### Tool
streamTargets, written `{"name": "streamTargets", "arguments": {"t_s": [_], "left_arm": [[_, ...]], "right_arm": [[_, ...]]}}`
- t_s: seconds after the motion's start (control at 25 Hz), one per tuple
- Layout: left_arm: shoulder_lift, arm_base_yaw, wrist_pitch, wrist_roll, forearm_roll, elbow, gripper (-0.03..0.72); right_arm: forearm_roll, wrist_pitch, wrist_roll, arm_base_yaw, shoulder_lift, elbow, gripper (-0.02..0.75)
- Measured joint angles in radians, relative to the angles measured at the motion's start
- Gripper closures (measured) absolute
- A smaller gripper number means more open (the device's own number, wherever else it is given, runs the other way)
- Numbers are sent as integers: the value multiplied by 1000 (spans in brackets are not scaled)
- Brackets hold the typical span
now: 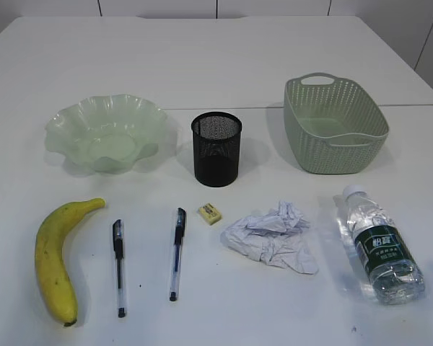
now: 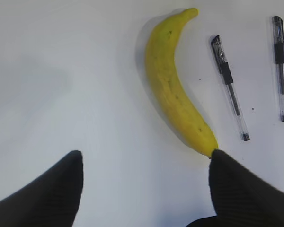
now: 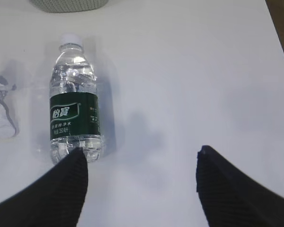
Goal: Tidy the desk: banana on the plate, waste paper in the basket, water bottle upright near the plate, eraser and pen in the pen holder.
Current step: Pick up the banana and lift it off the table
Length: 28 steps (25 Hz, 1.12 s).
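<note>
— Looking inside: plate, pen holder and basket hold nothing?

— Nothing visible. Left gripper is spread, banana tip at its right finger; right gripper is spread, water bottle lying by its left finger.

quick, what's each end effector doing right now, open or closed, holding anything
Left end effector: open, holding nothing; the banana lies just ahead of it.
Right end effector: open, holding nothing; the water bottle lies on its side beside it.
</note>
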Motion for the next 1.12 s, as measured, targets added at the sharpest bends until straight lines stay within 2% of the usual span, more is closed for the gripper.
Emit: {"name": "streamTargets", "arguments": {"t_s": [0.28, 0.64, 0.96, 1.12], "left_arm": [[118, 0, -86, 100, -85, -9, 100], [276, -4, -93, 167, -141, -131, 100], [402, -106, -93, 177, -139, -157, 100], [448, -129, -97, 177, -131, -157, 99]], "right_arm": [[0, 5, 2, 0, 43, -22, 206], [0, 5, 2, 0, 46, -31, 206], [4, 3, 2, 0, 46, -31, 206], [6, 3, 2, 0, 46, -31, 206]]}}
